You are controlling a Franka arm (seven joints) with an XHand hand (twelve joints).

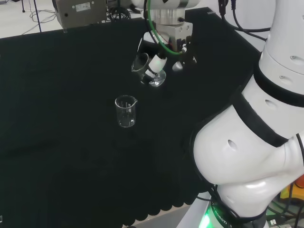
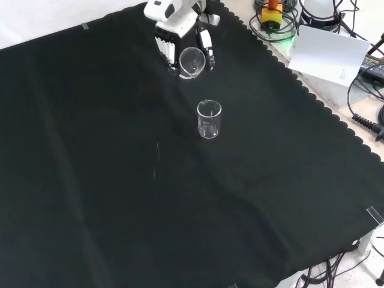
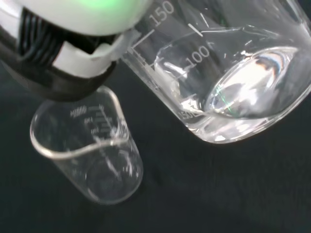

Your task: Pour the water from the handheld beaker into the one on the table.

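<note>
My hand (image 1: pixel 164 50) is shut on a clear glass beaker (image 1: pixel 148 71), held tilted above the cloth with its mouth turned toward the second beaker. In the front view the held beaker (image 2: pixel 192 62) sits between the hand's fingers (image 2: pixel 165 48). The wrist view shows water pooled in the lower part of the held beaker (image 3: pixel 228 82). A smaller clear beaker (image 1: pixel 126 111) stands upright on the black cloth, a little below and left of the held one in the head view; in the front view this standing beaker (image 2: pixel 209 119) is nearer the camera. The standing beaker (image 3: pixel 92 155) looks empty.
Black cloth (image 1: pixel 57 142) covers the bench. A grey box (image 1: pixel 80 12) stands at the far edge in the head view. Cables and a white sheet (image 2: pixel 327 54) lie past the cloth's scalloped edge in the front view. The arm's white links (image 1: pixel 256 133) stand at the right.
</note>
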